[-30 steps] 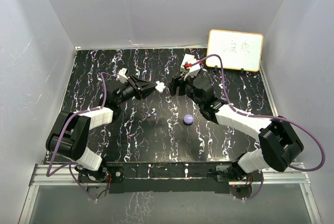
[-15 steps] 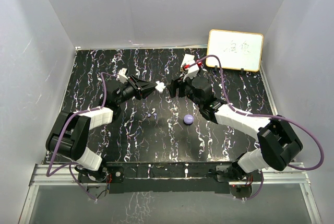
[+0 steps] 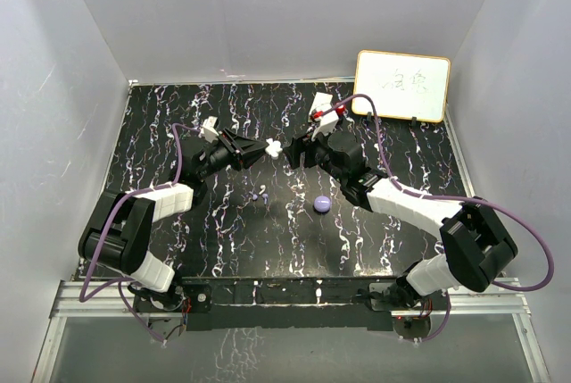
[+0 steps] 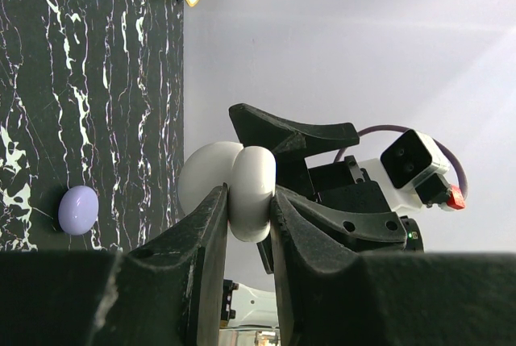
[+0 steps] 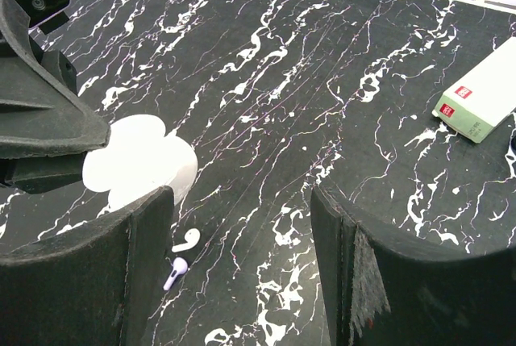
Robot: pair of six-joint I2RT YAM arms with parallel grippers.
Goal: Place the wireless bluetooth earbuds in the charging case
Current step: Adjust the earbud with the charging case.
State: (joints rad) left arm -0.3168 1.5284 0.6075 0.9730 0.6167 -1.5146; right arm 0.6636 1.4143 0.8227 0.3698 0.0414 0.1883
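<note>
Left tool (image 4: 246, 209) clenches the white charging case (image 5: 141, 160); right tool (image 5: 242, 201), open and empty, is very near and could knock it loose.

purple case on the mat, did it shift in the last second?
No. In the top view the purple case lies at the same spot, at the same offset below and left of the whiteboard.
</note>
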